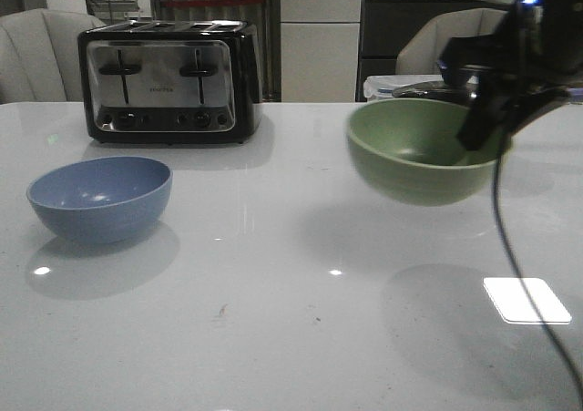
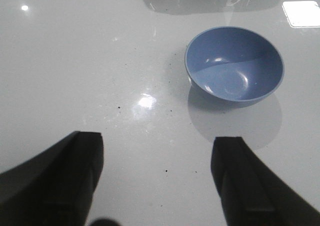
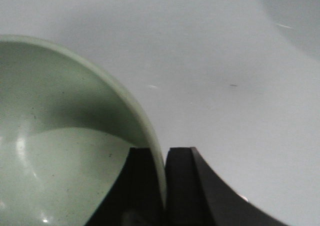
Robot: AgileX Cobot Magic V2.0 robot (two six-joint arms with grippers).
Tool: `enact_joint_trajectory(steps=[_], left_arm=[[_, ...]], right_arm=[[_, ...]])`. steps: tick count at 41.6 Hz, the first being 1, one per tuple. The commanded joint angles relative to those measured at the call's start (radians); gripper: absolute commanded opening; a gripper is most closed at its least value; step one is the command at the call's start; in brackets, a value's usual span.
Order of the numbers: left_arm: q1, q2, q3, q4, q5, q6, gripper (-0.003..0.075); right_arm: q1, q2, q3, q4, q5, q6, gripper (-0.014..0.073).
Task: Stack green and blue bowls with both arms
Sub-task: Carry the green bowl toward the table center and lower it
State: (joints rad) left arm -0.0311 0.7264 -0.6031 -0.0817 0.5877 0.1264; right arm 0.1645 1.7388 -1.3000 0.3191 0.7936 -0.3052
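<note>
1. the green bowl (image 1: 421, 149) is held clear of the white table (image 1: 273, 320) at the right of the front view, slightly tilted, with its shadow cast on the table below it.
2. its right rim is pinched by the right gripper (image 1: 480, 127); in the right wrist view the jaws are seen closed on the bowl wall (image 3: 75, 151), one finger inside and one finger (image 3: 187, 186) outside the rim.
3. the blue bowl (image 1: 99, 198) is set upright on the table at the left of the front view, well apart from the green bowl.
4. in the left wrist view the blue bowl (image 2: 234, 63) is seen at the upper right of the frame, apart from the left gripper (image 2: 157, 181).
5. the left gripper's jaws are spread wide with nothing between them but bare table; it is not seen in the front view.
6. a black and chrome four-slot toaster (image 1: 169, 81) is placed at the upper left of the front view, behind the blue bowl.
7. a dark lidded pot (image 1: 435, 87) is partly seen behind the green bowl, near the upper right.
</note>
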Motion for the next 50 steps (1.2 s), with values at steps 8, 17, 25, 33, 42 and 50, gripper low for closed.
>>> enact_joint_trajectory(steps=[8, 17, 25, 33, 42, 50], left_arm=[[-0.007, 0.003, -0.032, -0.01, -0.077, -0.002, 0.0507], [-0.007, 0.003, -0.032, -0.01, -0.077, -0.002, 0.0507], [-0.007, 0.003, -0.032, -0.01, -0.077, -0.002, 0.0507], [-0.007, 0.003, -0.032, -0.01, -0.077, -0.002, 0.0507], [-0.007, 0.003, -0.032, -0.01, -0.077, -0.002, 0.0507], [-0.007, 0.003, -0.032, -0.01, -0.077, -0.002, 0.0507]], right_arm=[[0.259, 0.018, -0.03, 0.018, -0.041, -0.014, 0.0052], [0.307, 0.076, -0.03, 0.015, -0.09, -0.014, 0.0052], [0.307, 0.112, -0.03, -0.035, -0.121, -0.014, 0.0064], [0.294, 0.116, -0.03, -0.062, -0.139, -0.012, 0.0267], [0.277, 0.089, -0.03, -0.063, -0.145, -0.012, 0.044], [0.283, -0.038, -0.022, -0.056, -0.144, -0.012, 0.0434]])
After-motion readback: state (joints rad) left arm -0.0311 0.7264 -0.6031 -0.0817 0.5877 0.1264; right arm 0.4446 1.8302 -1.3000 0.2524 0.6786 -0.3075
